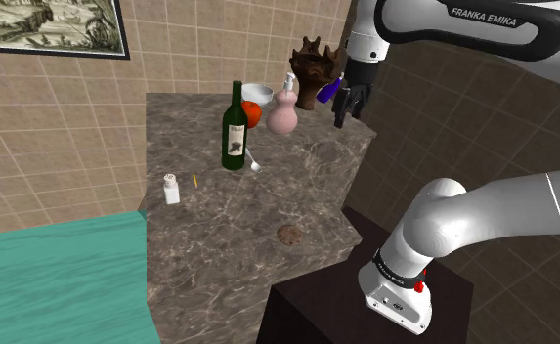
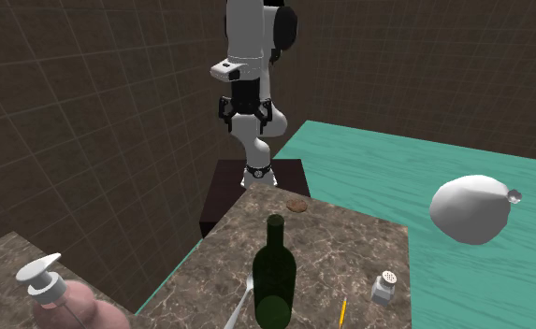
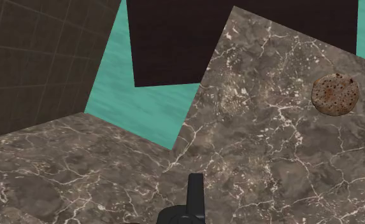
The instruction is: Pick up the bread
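Note:
The bread point(image 1: 288, 235) is a small, flat, round brown piece lying on the marbled stone counter point(image 1: 219, 244), near the edge closest to the dark stand point(image 1: 312, 308). It shows as the bread point(image 2: 296, 205) in the second exterior view and as the bread point(image 3: 335, 94) in the wrist view. My gripper point(image 1: 343, 117) hangs high above the counter's far corner, well away from the bread. Seen as the gripper point(image 2: 241, 117) in front of the arm, it holds nothing. In the wrist view the gripper point(image 3: 285, 205) is open, with its fingers point(image 3: 196, 194) wide apart and the bread off beyond them.
A green wine bottle point(image 1: 234, 132), a pink soap dispenser point(image 1: 283, 112), a white bowl point(image 1: 257, 94), a brown carved piece point(image 1: 314, 70), a spoon point(image 1: 253, 161), a white shaker point(image 1: 171, 189) and a pencil point(image 1: 195, 181) stand on the counter. A white sack point(image 2: 471, 207) lies on the teal surface.

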{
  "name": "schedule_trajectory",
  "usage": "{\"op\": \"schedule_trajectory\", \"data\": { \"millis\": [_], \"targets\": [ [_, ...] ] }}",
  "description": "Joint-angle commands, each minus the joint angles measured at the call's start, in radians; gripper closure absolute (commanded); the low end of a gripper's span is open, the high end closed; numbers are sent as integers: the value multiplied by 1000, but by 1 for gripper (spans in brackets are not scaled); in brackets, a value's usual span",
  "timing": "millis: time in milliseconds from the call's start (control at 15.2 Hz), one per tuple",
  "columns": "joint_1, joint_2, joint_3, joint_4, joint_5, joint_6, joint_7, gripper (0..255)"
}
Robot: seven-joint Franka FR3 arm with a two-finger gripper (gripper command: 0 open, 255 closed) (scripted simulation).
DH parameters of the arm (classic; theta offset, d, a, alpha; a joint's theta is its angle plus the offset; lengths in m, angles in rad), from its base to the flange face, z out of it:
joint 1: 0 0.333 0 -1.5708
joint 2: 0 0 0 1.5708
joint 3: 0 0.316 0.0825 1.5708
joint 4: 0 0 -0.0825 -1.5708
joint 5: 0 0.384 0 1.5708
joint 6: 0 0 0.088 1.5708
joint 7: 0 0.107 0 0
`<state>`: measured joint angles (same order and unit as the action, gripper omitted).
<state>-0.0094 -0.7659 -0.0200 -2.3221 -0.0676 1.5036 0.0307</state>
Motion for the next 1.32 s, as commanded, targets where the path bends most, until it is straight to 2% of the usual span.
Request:
{"op": "schedule_trajectory", "data": {
  "millis": [0, 660, 1254],
  "targets": [
    [0, 0, 0, 0, 0, 0, 0, 0],
    [155, -36, 32, -317, 40, 307, -177, 0],
    [316, 17, 67, -554, 84, 622, -333, 0]
  ]
}}
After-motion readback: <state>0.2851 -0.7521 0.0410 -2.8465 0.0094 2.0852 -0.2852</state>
